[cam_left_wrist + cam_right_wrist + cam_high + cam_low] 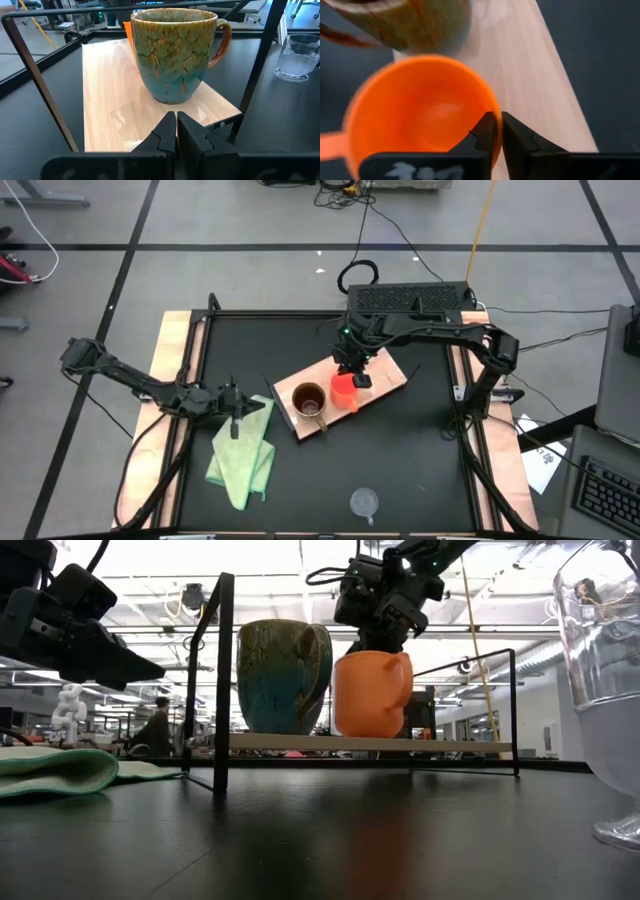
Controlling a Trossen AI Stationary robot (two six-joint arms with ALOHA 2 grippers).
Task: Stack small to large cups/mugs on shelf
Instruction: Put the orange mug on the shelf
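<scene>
The light-wood shelf board (385, 375) lies slantwise at the table's middle, inside a black metal frame. The brown mug (309, 398) stands upright on its near-left end, its base on the board; it also shows in the left wrist view (175, 50). The orange mug (344, 392) is upright beside it (372, 693). My right gripper (496, 131) is above the orange mug, shut on its rim. My left gripper (176, 125) is shut and empty, left of the shelf, above the green cloth (243, 452). The clear glass cup (364, 502) stands on the table near the front edge. My right gripper pinches the orange mug's rim (490, 107), on the side away from the handle (330, 142), with one finger inside the mug and one outside. The fingers come from above, pointing down. The mug is upright, and its base (370, 733) looks to be down on the board.
The frame's black uprights (222, 680) and top bars stand around the shelf. The green cloth lies crumpled at the near left. A black keyboard-like device (405, 298) sits at the table's far edge. The table is bare between the shelf and the glass cup.
</scene>
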